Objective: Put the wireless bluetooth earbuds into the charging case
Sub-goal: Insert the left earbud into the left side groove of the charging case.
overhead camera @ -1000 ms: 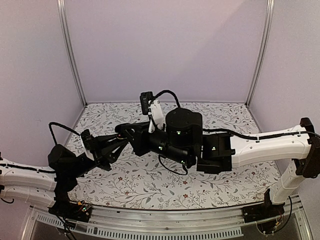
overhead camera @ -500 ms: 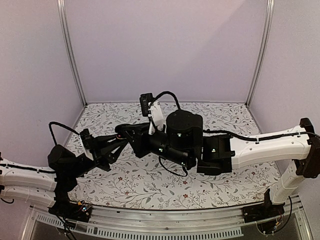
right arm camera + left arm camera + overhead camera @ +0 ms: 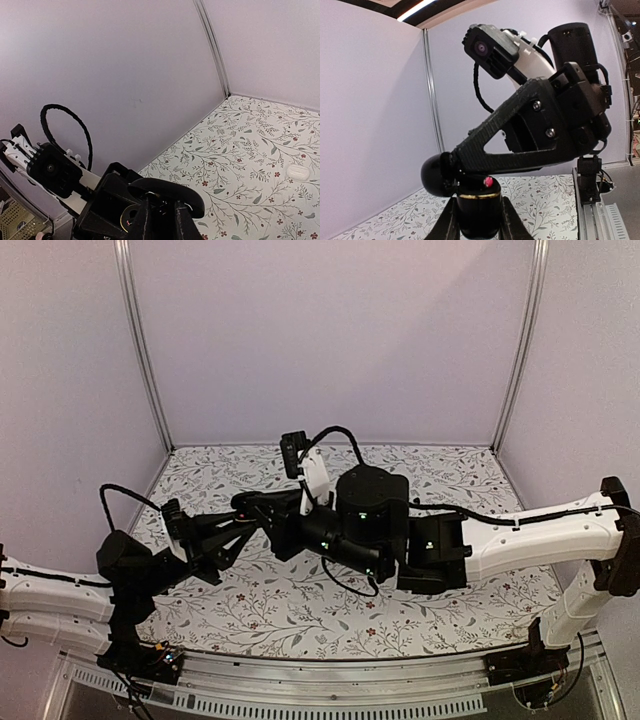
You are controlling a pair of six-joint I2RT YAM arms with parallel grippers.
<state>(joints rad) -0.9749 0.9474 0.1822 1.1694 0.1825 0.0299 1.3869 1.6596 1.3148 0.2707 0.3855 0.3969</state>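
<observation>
Near edge: left arm [image 3: 55,600] and right arm [image 3: 540,532] are reaching in from the near corners, meeting over the middle of the bench [image 3: 300,612]. Left gripper [image 3: 479,202] is pinching the black charging case [image 3: 476,220] by its sides, with the lid [image 3: 436,175] hanging open. Right gripper [image 3: 161,205] is sitting at the case's gold-rimmed mouth. Its finger gap is narrow; cannot tell whether it is gripping anything. What looks to be one earbud [image 3: 488,182], a small piece showing a red dot, is resting at that mouth. Second earbud not made out. Farther, toward the back middle, a white case [image 3: 298,172] is lying on the bench.
</observation>
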